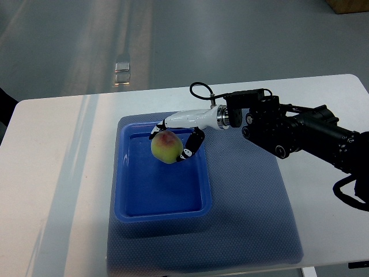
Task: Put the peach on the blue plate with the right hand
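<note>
- Overhead, white desk (57, 173) on a grey floor (173, 34); a small shiny object (122, 74) lies on the floor at 12 o'clock beyond the desk edge.
- Blue-grey mat (253, 208) covers the desk centre; blue plate (164, 199), a rectangular tray, sits on the mat's 9 o'clock half.
- Right hand (176, 143) reaches in from 3 o'clock, fingers wrapped around the peach (166, 146).
- Peach is over the plate's 12 o'clock portion; contact with the plate floor unclear.

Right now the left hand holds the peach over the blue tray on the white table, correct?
Not quite. It is the right hand, its arm coming in from the picture's right edge, that holds the peach over the blue tray on the white table. The top view shows it; no left hand appears.
</note>
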Robot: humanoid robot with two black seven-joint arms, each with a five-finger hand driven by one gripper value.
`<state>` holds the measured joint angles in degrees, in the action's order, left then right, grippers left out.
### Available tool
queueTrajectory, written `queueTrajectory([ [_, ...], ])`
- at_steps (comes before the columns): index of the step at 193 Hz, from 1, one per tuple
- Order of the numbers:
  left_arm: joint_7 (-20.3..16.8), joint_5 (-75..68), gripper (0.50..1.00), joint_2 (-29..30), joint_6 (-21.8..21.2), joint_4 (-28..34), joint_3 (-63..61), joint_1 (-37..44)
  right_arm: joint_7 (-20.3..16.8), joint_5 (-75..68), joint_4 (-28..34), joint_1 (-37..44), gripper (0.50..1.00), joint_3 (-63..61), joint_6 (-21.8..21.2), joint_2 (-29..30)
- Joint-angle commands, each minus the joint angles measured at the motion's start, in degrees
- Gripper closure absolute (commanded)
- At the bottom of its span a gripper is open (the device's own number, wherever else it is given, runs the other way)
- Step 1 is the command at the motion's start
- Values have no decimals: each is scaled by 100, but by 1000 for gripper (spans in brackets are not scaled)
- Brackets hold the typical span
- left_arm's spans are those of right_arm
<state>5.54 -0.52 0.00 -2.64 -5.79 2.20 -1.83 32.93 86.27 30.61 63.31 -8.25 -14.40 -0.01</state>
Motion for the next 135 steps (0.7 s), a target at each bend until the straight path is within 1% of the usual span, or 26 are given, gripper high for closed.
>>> queueTrajectory([
  [1, 0, -1, 500, 0, 0, -1, 0, -1, 3, -5, -2, -21, 566, 34, 7, 1],
  [28, 0, -1, 500, 0, 0, -1, 0, -1, 3, -67, 6, -21, 566, 26, 86, 1],
  [29, 0, -1, 500, 0, 0, -1, 0, -1, 11, -102, 15, -12, 566, -44, 147, 1],
  [37, 0, -1, 500, 0, 0, -1, 0, -1, 29, -119, 15, 6, 568, -106, 174, 1],
  [59, 0, -1, 500, 0, 9, -1, 0, -1, 29, -506, 33, 32, 568, -475, 113, -8],
  [78, 0, -10, 500, 0, 9, -1, -9, -1, 11, -954, 41, 50, 568, -625, -10, -325],
  [90, 0, -10, 500, 0, 9, -10, -9, -1, 3, -1367, 41, 76, 568, -625, -124, -667],
  [99, 0, -10, 500, 0, 9, -10, -9, -1, 3, -1368, 41, 76, 568, -625, -124, -667],
  [100, 0, -10, 500, 0, 9, -10, -18, -10, -6, -1724, 41, 67, 568, -625, -220, -937],
  [110, 0, -10, 500, 0, 9, -18, -18, -10, -15, -2123, 41, 50, 568, -634, -300, -1168],
  [119, 0, -10, 500, 0, 9, -27, -18, -10, -24, -2483, 33, 23, 568, -634, -370, -1309],
  [128, 0, -10, 500, 0, 9, -27, -18, -10, -24, -2484, 33, 23, 568, -634, -371, -1309],
  [129, 0, -10, 500, 0, 9, -27, -18, -10, -67, -3006, 24, 6, 570, -634, -440, -1422],
  [135, 0, -10, 500, 0, 17, -36, -18, -10, -129, -3284, 24, -12, 570, -634, -441, -1450],
])
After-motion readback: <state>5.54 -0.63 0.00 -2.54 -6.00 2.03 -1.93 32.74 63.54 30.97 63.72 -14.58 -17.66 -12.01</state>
